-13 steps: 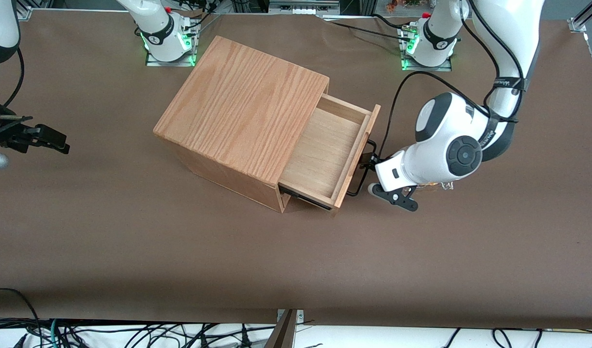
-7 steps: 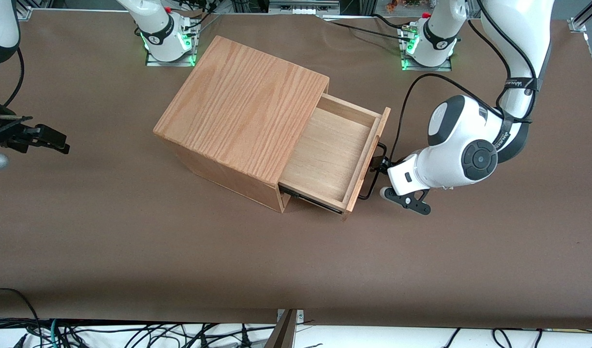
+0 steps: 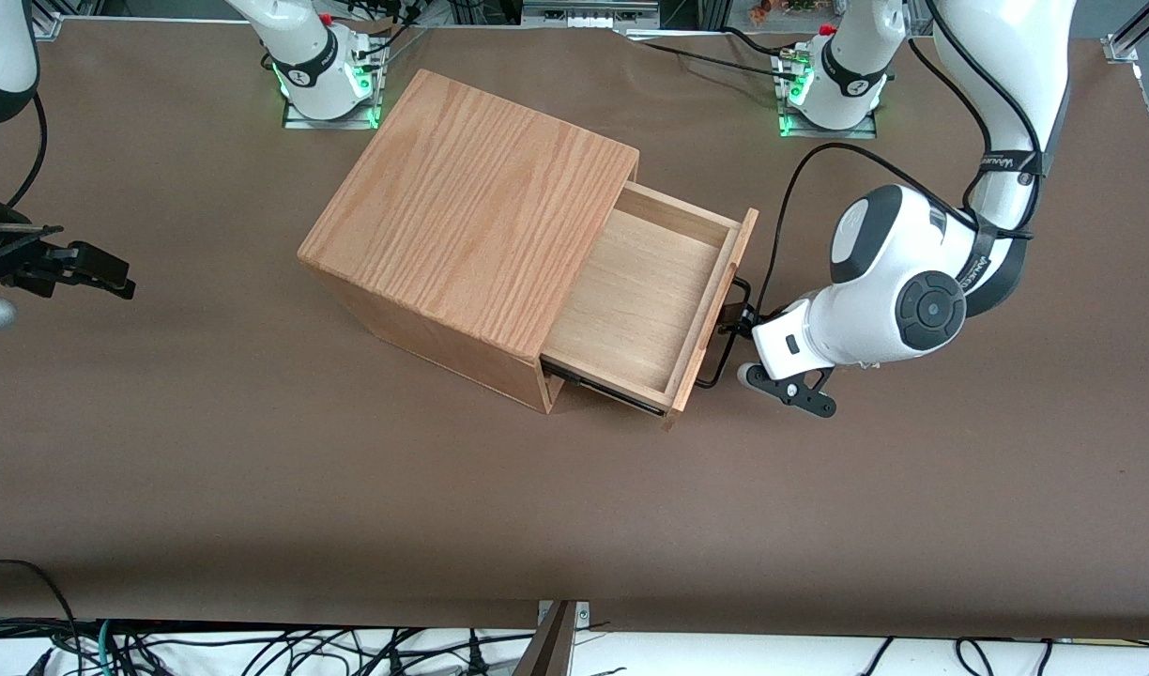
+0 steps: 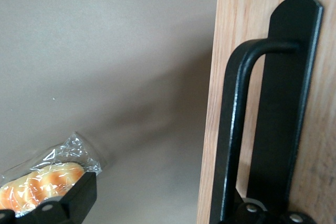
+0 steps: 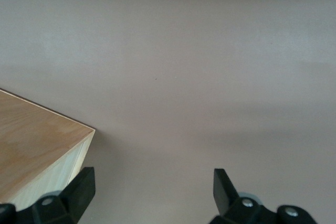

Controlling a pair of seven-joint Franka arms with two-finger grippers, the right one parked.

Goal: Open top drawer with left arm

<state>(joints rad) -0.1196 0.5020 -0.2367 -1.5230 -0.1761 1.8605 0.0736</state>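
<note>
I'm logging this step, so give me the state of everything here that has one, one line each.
top drawer: pulled well out of the wooden box, nothing inside.
handle: fixed to the drawer's front panel, bar standing off it.
gripper: at the handle in front of the drawer.
left arm: bent low over the table, wrist level with the drawer.

White left arm (image 3: 880, 300), dark-grey joint caps, black gripper (image 3: 736, 324)
</note>
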